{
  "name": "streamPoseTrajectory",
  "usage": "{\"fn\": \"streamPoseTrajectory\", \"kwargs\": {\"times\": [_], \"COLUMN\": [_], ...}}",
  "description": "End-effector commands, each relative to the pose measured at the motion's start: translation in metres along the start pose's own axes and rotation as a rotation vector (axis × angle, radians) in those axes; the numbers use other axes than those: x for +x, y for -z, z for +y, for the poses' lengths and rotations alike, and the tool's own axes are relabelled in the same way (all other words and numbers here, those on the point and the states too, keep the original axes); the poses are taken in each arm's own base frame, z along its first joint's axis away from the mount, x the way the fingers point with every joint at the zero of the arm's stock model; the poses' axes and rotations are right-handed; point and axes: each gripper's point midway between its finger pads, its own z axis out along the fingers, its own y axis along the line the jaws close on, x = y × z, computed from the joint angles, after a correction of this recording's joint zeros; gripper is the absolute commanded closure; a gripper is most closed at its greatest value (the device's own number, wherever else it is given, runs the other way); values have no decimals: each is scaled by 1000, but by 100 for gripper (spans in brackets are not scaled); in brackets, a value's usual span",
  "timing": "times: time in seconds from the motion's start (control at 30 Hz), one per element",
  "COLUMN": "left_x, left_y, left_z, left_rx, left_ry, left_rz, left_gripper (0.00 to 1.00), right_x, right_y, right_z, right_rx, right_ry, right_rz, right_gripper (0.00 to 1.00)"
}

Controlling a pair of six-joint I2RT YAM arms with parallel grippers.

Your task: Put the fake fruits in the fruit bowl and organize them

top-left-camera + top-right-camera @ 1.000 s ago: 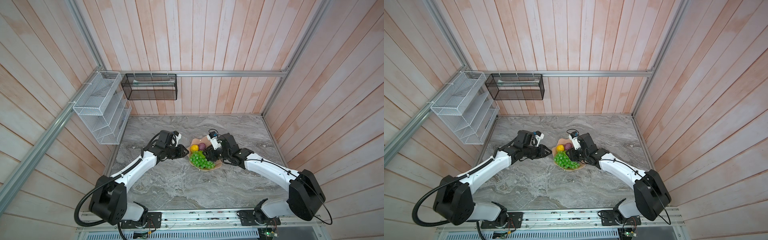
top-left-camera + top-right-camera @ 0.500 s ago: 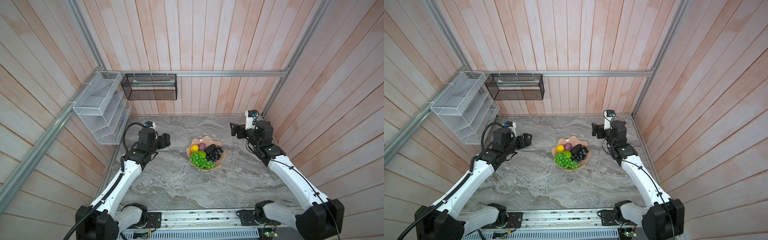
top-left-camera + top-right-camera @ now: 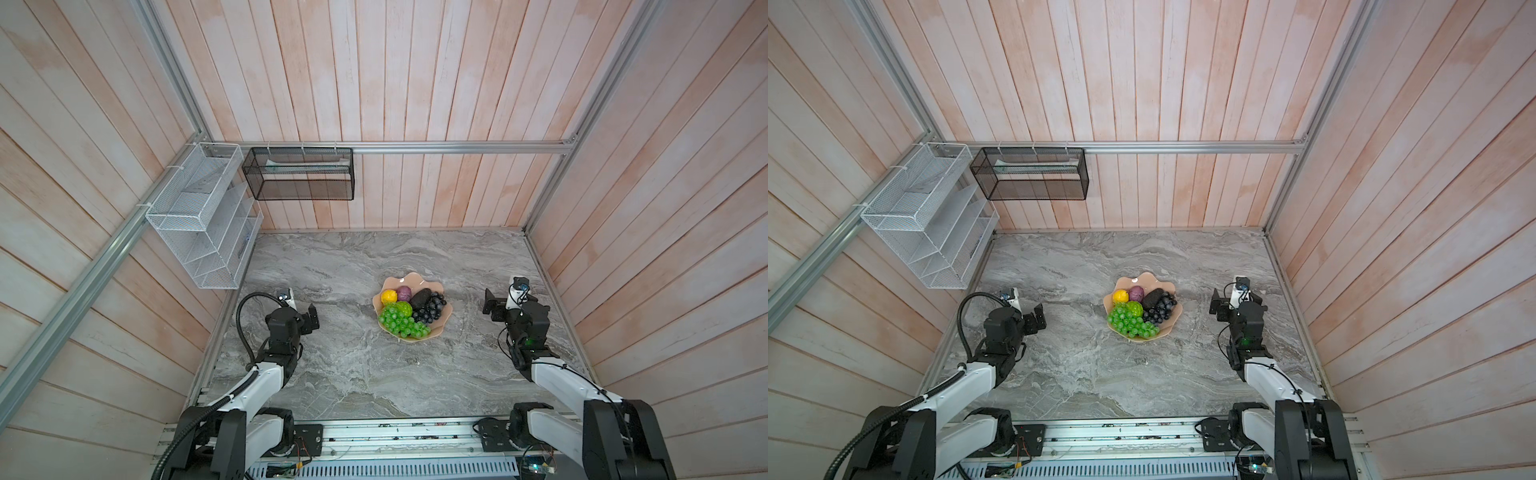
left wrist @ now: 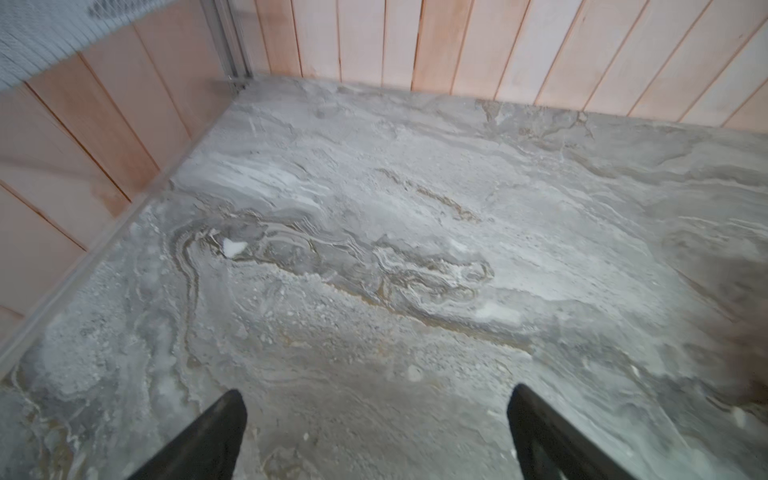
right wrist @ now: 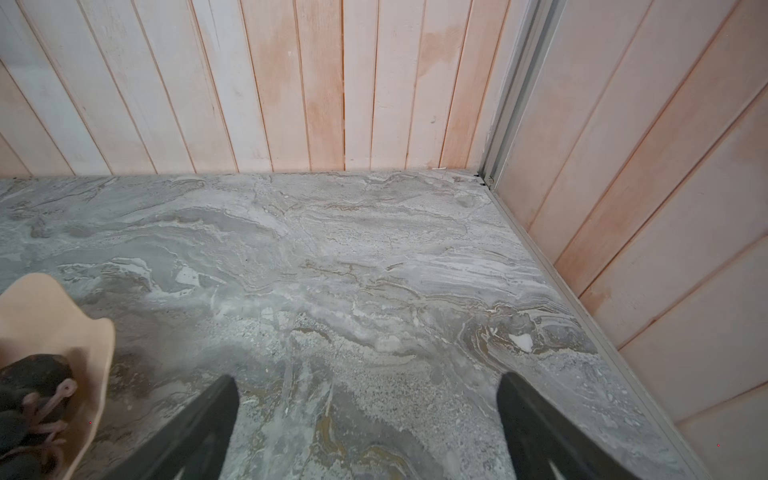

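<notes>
With all six fake fruits [image 3: 402,320] lying inside the fruit bowl [image 3: 437,330] in the middle of the bench [image 3: 353,374], I judge the job done, so I should hold my left gripper [image 3: 312,319] and right gripper [image 3: 490,306], both wide and empty, well clear of it.

Premises are presenting as a robotics test cell, not a home. Plank walls [image 3: 415,83] and an aluminium frame [image 3: 457,147] are enclosing a marble-look tabletop [image 3: 353,374]. The left arm [image 3: 266,382] and right arm [image 3: 569,384] are standing on a front rail [image 3: 395,434] with wiring [image 3: 301,451] showing. A white basket [image 3: 199,216] and a black basket [image 3: 299,174] are hanging from the frame. A bowl [image 3: 409,279] is holding fruits [image 3: 399,322].
</notes>
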Motion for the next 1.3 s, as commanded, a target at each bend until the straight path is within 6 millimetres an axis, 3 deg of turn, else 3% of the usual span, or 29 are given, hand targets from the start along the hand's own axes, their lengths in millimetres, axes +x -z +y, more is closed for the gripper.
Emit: {"fn": "streamPoseTrajectory", "kwargs": {"times": [0.0, 0.2, 0.3, 0.4, 0.53, 1.27], "left_x": [-46, -63, -57, -47, -46, -46], "left_y": [4, -13, -31, -37, -39, -39], "left_z": [18, 12, 5, 8, 9, 9], "left_rx": [-73, -18, 6, -5, -10, -7], "left_ry": [-1, -2, -9, 2, 9, 8], "left_rz": [-254, -319, -293, -300, -287, -284], "left_gripper": [0, 0, 0, 0, 0, 0], "right_x": [-28, 2, 16, 13, 21, 21], "right_y": [1, -17, -16, -15, -32, -31], "right_z": [-8, -9, -14, -16, -13, -13], "right_rx": [35, 5, -15, -15, -40, -42], "right_ry": [-7, -10, -37, -57, -43, -43], "right_rz": [-171, -114, -131, -171, -65, -65], "right_gripper": [2, 2, 2, 2, 2, 2]}}
